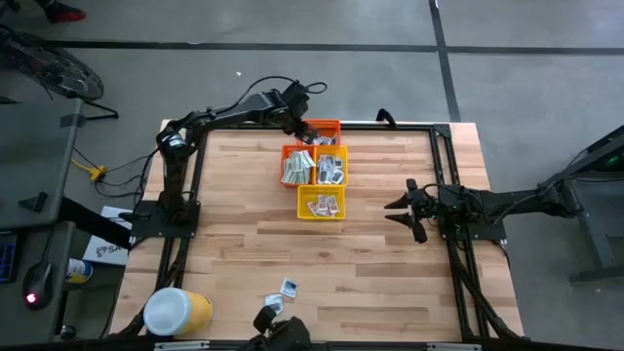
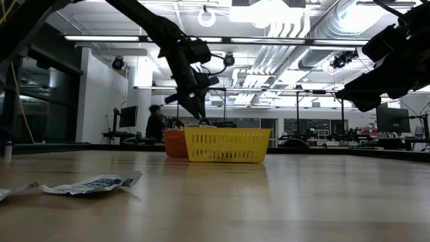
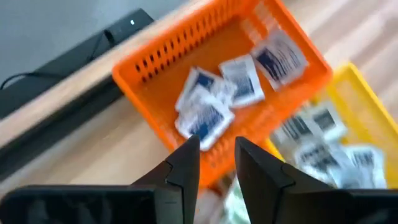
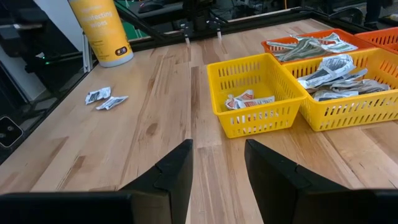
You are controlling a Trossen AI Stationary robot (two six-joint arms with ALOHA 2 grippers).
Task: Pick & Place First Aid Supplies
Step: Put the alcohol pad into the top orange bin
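My left claw point(image 3: 214, 165) hangs right over the orange basket point(image 1: 325, 130), fingers a little apart with nothing between them. Straight below sit the white square packets point(image 3: 239, 84), thin, crinkly, blue print. The loose packets point(image 1: 283, 292) lie way off from it on the wooden counter point(image 1: 234, 244). My right claw point(image 4: 217, 165), parted and empty, is probably nearer those; their long axis is hard to tell.
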